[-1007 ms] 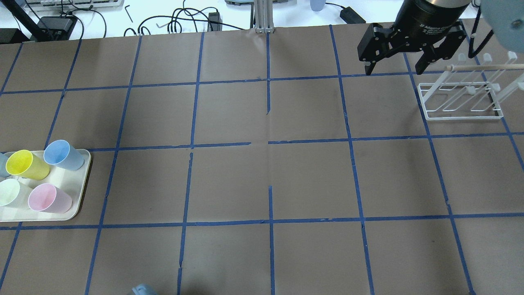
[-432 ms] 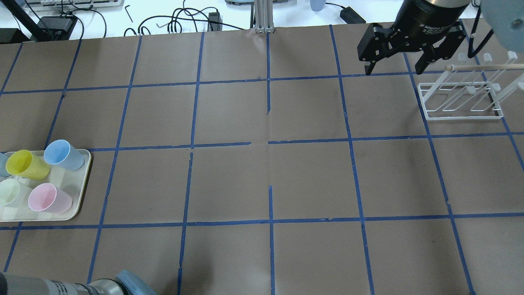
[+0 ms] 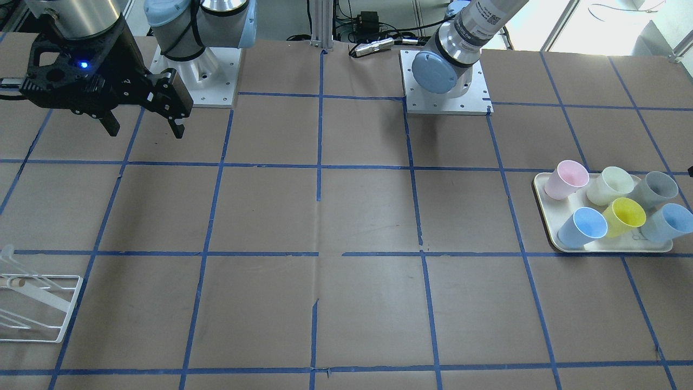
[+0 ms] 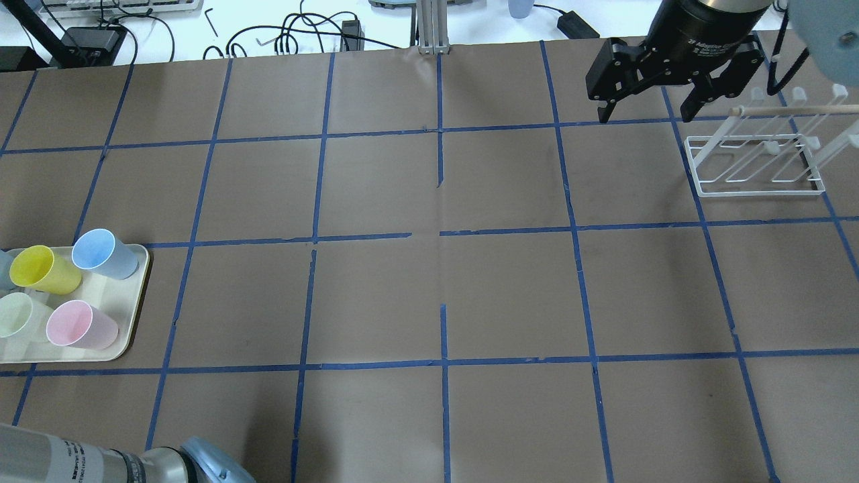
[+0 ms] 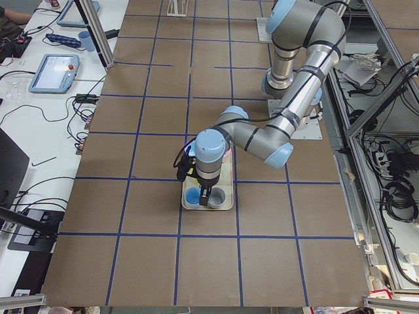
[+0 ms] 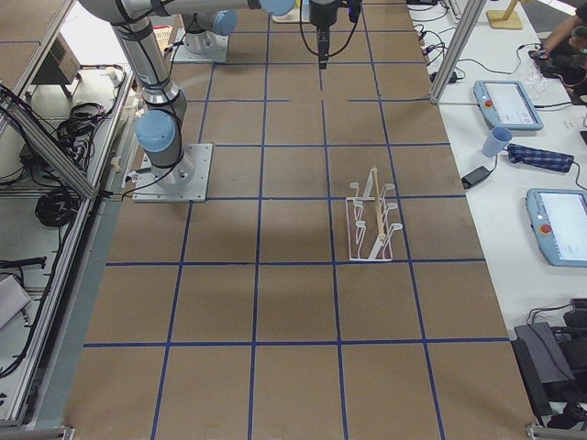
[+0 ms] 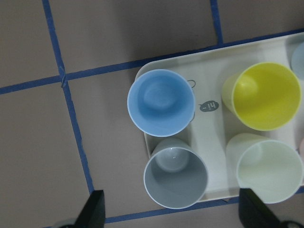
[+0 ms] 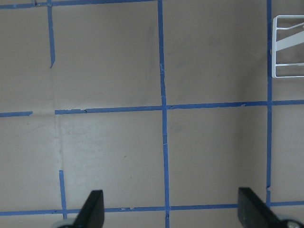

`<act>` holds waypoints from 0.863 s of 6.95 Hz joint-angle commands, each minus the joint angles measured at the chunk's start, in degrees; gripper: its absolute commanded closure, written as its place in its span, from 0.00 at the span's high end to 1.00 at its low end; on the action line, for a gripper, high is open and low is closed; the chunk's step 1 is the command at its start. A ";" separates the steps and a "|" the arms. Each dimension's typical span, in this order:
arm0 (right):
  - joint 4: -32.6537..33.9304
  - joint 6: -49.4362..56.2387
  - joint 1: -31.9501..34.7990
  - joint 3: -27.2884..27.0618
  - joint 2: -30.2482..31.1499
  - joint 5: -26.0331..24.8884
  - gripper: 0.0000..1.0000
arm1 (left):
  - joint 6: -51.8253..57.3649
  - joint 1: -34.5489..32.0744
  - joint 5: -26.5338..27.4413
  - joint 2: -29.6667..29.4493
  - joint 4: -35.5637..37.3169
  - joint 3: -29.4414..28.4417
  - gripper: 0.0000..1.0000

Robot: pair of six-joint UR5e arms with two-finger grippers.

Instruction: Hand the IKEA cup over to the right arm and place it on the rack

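The pale grey IKEA cup (image 7: 175, 178) stands upright in the near corner of a cream tray (image 7: 209, 133), with its mouth up. It also shows in the front-facing view (image 3: 655, 187). My left gripper (image 7: 175, 213) is open and empty and hovers straight above the tray, with the grey cup between its fingertips (image 7: 97, 209) in the wrist view. My right gripper (image 4: 644, 117) is open and empty. It hangs above the table just left of the white wire rack (image 4: 758, 154), at the far right.
On the tray (image 3: 547, 206) stand a blue cup (image 7: 160, 102), a yellow cup (image 7: 259, 95), a pale green cup (image 7: 268, 168), a pink cup (image 3: 566, 179) and another light blue cup (image 3: 668, 222). My left arm's elbow (image 4: 100, 463) shows at the overhead view's bottom left. Cables lie beyond the far edge.
My left arm's elbow has slid into the overhead view at the bottom left. The right gripper and the cups have not moved.
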State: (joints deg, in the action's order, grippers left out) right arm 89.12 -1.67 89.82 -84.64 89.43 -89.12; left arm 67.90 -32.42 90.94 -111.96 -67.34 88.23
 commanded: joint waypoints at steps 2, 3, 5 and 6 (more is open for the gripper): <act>0.00 0.00 0.00 0.00 0.05 -0.09 1.00 | 0.65 1.13 -0.50 -3.79 2.92 1.94 1.00; 0.00 -0.09 0.00 0.00 0.05 0.00 1.00 | 0.48 1.13 -0.33 -4.14 3.00 2.82 1.00; 0.00 0.00 0.00 0.00 0.05 0.00 1.00 | 0.82 2.44 0.02 -4.85 5.62 4.67 1.00; 0.00 -0.09 0.00 0.00 0.05 0.00 1.00 | 1.26 2.71 0.11 -5.20 6.42 4.67 1.00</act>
State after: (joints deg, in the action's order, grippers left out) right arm 89.12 -1.69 89.82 -84.64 89.47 -89.13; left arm 68.68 -30.24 90.89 -116.73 -62.26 92.58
